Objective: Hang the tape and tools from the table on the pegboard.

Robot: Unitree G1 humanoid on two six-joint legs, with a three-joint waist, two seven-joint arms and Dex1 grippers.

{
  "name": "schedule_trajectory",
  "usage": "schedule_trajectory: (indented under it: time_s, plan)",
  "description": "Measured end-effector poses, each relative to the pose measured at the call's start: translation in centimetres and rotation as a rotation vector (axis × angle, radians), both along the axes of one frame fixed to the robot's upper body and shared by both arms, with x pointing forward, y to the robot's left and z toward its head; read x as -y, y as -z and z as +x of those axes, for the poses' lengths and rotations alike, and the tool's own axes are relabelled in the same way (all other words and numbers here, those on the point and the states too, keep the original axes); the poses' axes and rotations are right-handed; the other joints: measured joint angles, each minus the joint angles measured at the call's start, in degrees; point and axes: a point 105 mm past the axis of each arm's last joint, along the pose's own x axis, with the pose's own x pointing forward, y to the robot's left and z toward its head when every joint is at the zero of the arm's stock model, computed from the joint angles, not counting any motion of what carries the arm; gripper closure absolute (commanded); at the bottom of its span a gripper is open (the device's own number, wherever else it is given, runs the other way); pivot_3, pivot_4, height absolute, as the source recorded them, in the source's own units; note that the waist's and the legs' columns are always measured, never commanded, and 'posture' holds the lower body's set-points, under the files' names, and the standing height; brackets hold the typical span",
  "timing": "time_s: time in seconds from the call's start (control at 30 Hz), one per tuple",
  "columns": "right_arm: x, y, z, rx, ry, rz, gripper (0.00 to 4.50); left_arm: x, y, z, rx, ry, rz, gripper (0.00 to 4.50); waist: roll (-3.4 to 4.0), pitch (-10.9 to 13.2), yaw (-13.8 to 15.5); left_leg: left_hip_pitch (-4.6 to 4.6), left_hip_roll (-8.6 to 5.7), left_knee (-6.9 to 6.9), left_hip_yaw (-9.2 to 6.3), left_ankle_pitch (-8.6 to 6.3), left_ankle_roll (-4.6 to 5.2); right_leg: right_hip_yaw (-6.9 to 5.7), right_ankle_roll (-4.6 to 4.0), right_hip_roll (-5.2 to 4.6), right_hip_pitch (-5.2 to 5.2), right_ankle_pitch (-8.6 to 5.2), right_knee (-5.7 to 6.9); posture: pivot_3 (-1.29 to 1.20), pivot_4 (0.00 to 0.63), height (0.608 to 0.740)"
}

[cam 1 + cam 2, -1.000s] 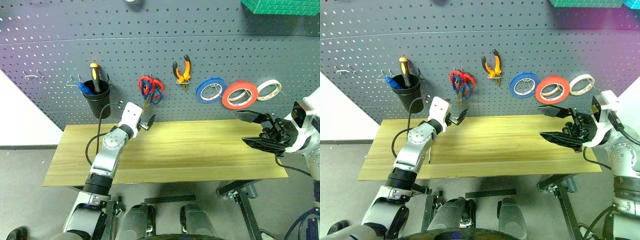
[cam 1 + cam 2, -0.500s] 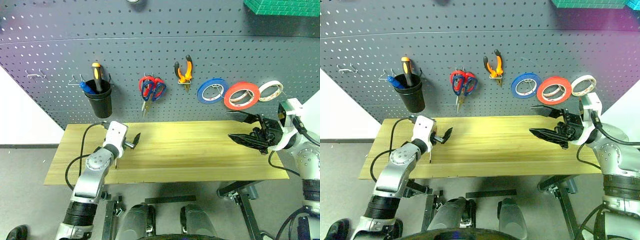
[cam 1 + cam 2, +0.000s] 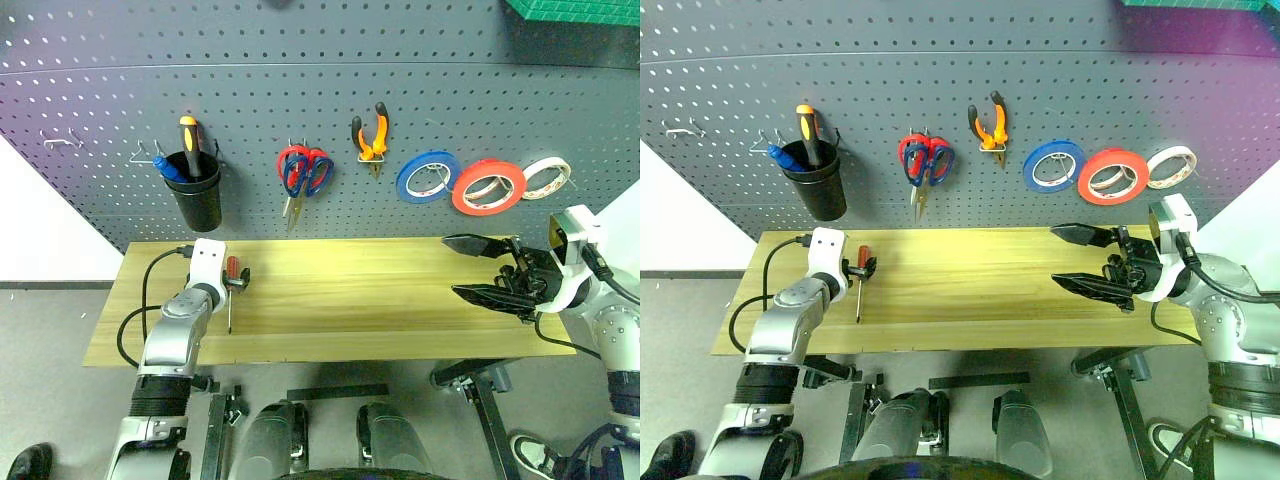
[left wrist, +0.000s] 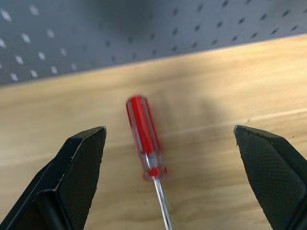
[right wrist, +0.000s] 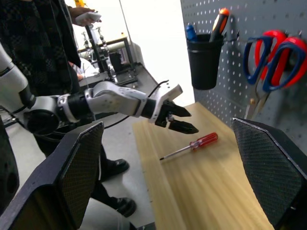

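Observation:
A slim screwdriver (image 3: 230,270) with a red handle lies on the left of the light wood table (image 3: 380,310). My left gripper (image 3: 238,281) hangs open just above it. In the left wrist view the red handle (image 4: 143,132) lies between the two spread fingers (image 4: 79,172), untouched. My right gripper (image 3: 452,266) is open and empty over the table's right side, pointing left. On the grey pegboard (image 3: 300,90) hang the bright red tape (image 3: 488,187), the orange-handled pliers (image 3: 370,140) and red- and blue-handled scissors (image 3: 303,175).
A black cup (image 3: 197,200) on the pegboard holds a yellow-and-black screwdriver. A blue roll (image 3: 428,177) and a white roll (image 3: 546,178) flank the red tape. A cable (image 3: 150,300) trails from the left arm. A person (image 5: 38,43) stands off the table's left end.
My left gripper swung down and to the left, from below the hanging scissors to just over the screwdriver, and tipped downward. The right gripper stayed open and barely moved.

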Motion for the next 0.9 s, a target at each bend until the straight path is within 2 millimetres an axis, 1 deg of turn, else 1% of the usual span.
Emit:
schedule_trajectory:
  time_s: [0.1, 0.2, 0.3, 0.47, 0.57, 0.77, 0.87, 0.9]
  plan:
    - [0.0, 0.1, -0.2, -0.010, 0.001, -0.003, 0.00, 0.1, 0.4, 0.3, -0.039, -0.032, 0.015, 0.02, -0.05, 0.6, -0.1, -0.03, 0.00, 0.00, 0.00, -0.01, 0.01, 0.00, 0.03, 0.00, -0.02, 0.02, -0.02, -0.12, 0.239, 0.740]
    - [-0.1, 0.1, -0.7, -0.020, 0.003, -0.012, 0.00, 0.5, 0.8, 0.7, -0.049, -0.020, 0.023, 0.02, -0.04, 1.4, -0.1, -0.05, 0.00, -0.03, 0.00, -0.01, 0.01, 0.00, -0.02, -0.02, -0.05, -0.01, -0.03, -0.12, 0.256, 0.740]
    - [-0.1, 0.2, -1.1, -0.038, 0.005, -0.012, 0.00, 0.2, 0.9, 1.1, -0.061, -0.039, 0.044, 0.02, -0.15, 2.4, -0.1, -0.12, 0.00, -0.03, 0.00, 0.00, 0.02, 0.00, -0.02, -0.03, -0.13, -0.01, -0.04, -0.13, 0.268, 0.740]
    - [0.1, 0.3, -1.5, -0.050, 0.023, -0.009, 0.00, -1.0, 1.5, 1.5, -0.079, -0.065, 0.082, 0.02, -0.16, 3.4, -0.2, -0.18, 0.00, -0.07, 0.02, -0.02, 0.08, -0.01, 0.09, -0.04, -0.20, 0.05, -0.10, -0.14, 0.267, 0.740]
    - [0.1, 0.3, -1.6, -0.054, 0.025, -0.007, 0.00, -1.4, 1.8, 1.8, -0.085, -0.083, 0.084, 0.02, -0.17, 3.5, -0.2, -0.19, 0.00, -0.07, 0.03, -0.03, 0.08, -0.01, 0.09, -0.05, -0.20, 0.05, -0.12, -0.15, 0.261, 0.740]
    - [0.0, 0.3, -1.7, -0.055, 0.032, -0.011, 0.00, -0.9, 2.0, 2.8, -0.080, -0.072, 0.071, 0.02, -0.26, 3.6, -0.2, -0.20, 0.00, -0.08, 0.03, -0.06, 0.05, -0.01, 0.09, -0.06, -0.21, 0.05, -0.15, -0.16, 0.261, 0.740]
    - [0.1, 0.1, -1.9, -0.053, 0.035, -0.013, 0.00, -0.9, 2.7, 2.9, -0.101, -0.079, 0.071, 0.57, -0.29, 3.8, -0.3, -0.21, 0.00, -0.11, 0.05, -0.06, 0.08, -0.01, 0.10, -0.06, -0.22, 0.05, -0.17, -0.16, 0.265, 0.740]
    - [0.1, 0.1, -1.9, -0.050, 0.037, -0.014, 0.00, -0.9, 3.1, 2.8, -0.112, -0.083, 0.068, 0.87, -0.31, 3.9, -0.4, -0.21, 0.00, -0.11, 0.06, -0.06, 0.08, -0.01, 0.10, -0.06, -0.23, 0.05, -0.17, -0.17, 0.268, 0.740]
